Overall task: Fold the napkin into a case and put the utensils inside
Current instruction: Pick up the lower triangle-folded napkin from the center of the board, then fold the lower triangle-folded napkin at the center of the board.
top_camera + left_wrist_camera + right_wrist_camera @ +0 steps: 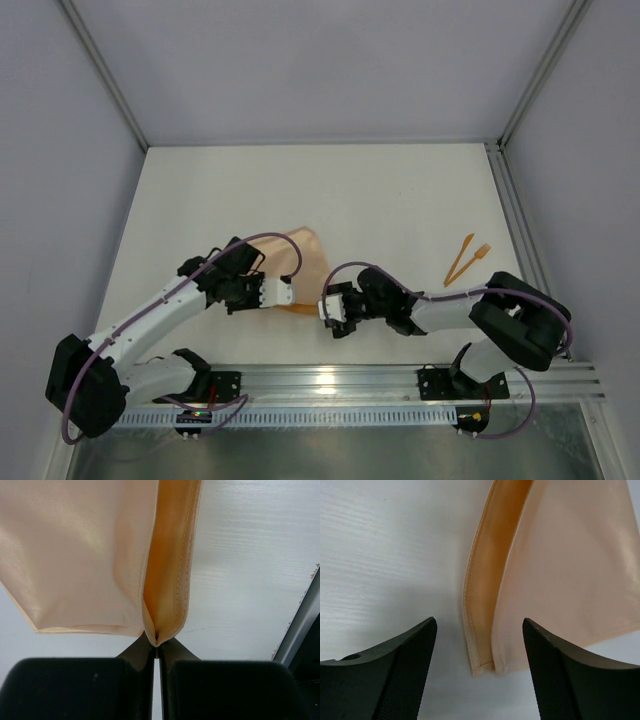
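Note:
The peach-orange napkin [305, 262] lies folded on the white table, between the two grippers. My left gripper [283, 291] is shut on the napkin's near folded edge [159, 630], which is pinched between its jaws and lifted slightly. My right gripper [326, 308] is open and empty, its fingers [405, 670] on either side of the napkin's corner [490, 665] and a little short of it. Two bright-orange utensils [466, 259] lie on the table at the right, one with fork tines.
A metal rail [400, 380] runs along the table's near edge by the arm bases. Grey walls and a frame post [520, 220] bound the table at the right.

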Robot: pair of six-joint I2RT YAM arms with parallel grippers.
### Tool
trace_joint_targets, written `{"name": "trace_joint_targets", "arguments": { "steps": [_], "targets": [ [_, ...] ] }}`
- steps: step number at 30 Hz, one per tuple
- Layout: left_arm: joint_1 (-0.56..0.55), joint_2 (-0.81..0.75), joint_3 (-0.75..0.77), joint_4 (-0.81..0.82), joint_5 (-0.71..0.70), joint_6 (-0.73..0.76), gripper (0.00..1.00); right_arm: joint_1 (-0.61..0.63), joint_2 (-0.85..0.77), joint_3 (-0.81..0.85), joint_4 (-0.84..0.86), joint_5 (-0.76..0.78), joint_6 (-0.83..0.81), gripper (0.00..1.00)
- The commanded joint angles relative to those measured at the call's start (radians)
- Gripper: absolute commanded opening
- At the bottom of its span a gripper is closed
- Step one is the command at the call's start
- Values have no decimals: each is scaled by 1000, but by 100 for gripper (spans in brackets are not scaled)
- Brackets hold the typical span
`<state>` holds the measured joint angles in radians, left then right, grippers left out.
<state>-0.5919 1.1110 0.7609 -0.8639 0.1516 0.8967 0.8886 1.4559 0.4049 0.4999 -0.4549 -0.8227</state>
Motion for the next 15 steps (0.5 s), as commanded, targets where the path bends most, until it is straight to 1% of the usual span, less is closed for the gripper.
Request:
{"name": "trace_joint_targets", "arguments": {
  "steps": [1, 6, 7, 8, 10, 11, 13, 15],
  "targets": [
    [7, -2, 21, -11, 48, -12, 0, 18, 72, 57, 32, 62, -79, 75],
    [17, -8, 29, -24, 57, -15, 0, 42, 113, 83, -27, 130, -92, 75],
    [21, -8, 31, -23, 59, -16, 0, 55, 121, 84, -26, 149, -89, 74],
    [29, -8, 31, -18, 66, -16, 0, 61, 136, 90, -26, 203, -82, 73],
    [35, -10, 31, -15, 77, -19, 0, 69, 153, 103, -41, 238, -76, 72],
    [40, -11, 34, -17, 81, -22, 0, 69, 168, 110, -46, 245, -75, 68],
    [47, -11, 34, -14, 89, -30, 0, 69, 181, 112, -47, 251, -72, 64],
    [63, -16, 38, -15, 103, -30, 0, 72, 193, 114, -52, 265, -49, 57]
  ]
}}
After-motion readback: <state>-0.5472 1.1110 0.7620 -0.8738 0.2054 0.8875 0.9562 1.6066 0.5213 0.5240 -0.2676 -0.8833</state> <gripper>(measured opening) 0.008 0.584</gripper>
